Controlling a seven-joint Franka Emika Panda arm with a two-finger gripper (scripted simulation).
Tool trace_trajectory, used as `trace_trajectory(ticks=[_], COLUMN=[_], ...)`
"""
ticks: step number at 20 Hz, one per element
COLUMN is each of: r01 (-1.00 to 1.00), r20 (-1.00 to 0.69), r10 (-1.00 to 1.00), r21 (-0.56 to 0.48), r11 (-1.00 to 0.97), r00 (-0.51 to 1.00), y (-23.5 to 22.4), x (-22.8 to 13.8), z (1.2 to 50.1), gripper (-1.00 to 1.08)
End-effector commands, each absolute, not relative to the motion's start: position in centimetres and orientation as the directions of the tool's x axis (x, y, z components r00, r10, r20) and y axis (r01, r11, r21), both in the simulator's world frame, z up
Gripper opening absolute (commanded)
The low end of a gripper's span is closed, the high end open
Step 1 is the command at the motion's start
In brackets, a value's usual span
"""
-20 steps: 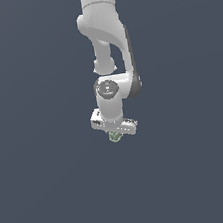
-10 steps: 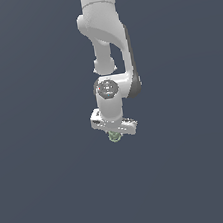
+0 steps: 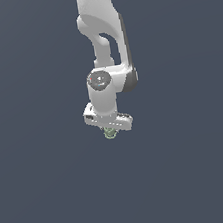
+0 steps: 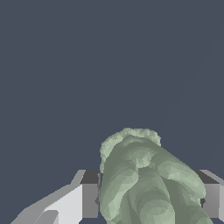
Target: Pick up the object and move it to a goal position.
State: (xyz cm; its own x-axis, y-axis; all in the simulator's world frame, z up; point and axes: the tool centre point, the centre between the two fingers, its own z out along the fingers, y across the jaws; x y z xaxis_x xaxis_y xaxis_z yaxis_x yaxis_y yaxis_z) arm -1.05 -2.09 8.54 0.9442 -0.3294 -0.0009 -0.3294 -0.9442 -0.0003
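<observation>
The object (image 4: 144,179) is a pale grey-green, lumpy, bumpy rounded thing. In the wrist view it fills the gap between my two fingers (image 4: 89,199), which press on it from both sides. In the exterior view only a small green bit of the object (image 3: 110,133) peeks out under the white hand. My gripper (image 3: 110,132) is shut on the object. The white arm hangs down from the top of the exterior view, with the hand near the middle of the picture.
A plain dark grey-blue surface (image 3: 43,184) fills the rest of both views. No other objects, containers or edges show.
</observation>
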Motion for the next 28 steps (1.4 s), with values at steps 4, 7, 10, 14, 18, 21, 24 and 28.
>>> trace_trajectory(ticks=[4, 7, 10, 14, 18, 21, 24, 28], r01=[-0.330, -0.331, -0.331, -0.331, -0.331, -0.331, -0.331, -0.331], r20=[0.000, 0.000, 0.000, 0.000, 0.000, 0.000, 0.000, 0.000], r10=[-0.330, -0.331, -0.331, -0.331, -0.331, -0.331, -0.331, -0.331], r21=[-0.001, -0.001, -0.001, -0.001, -0.001, -0.001, -0.001, -0.001], r11=[-0.944, -0.944, -0.944, -0.944, -0.944, -0.944, -0.944, -0.944], r00=[0.944, 0.944, 0.944, 0.944, 0.944, 0.944, 0.944, 0.944], y=[-4.5, -6.1, -7.9, -10.2, -12.4, -14.1, -15.7, -17.7], x=[-1.2, -1.3, -1.4, -1.4, -1.5, -1.5, -1.5, -1.5], z=[13.1, 16.3, 19.6, 24.1, 28.5, 31.6, 34.7, 38.5], gripper=[-1.00, -1.00, -1.00, -1.00, -1.00, -1.00, -1.00, -1.00])
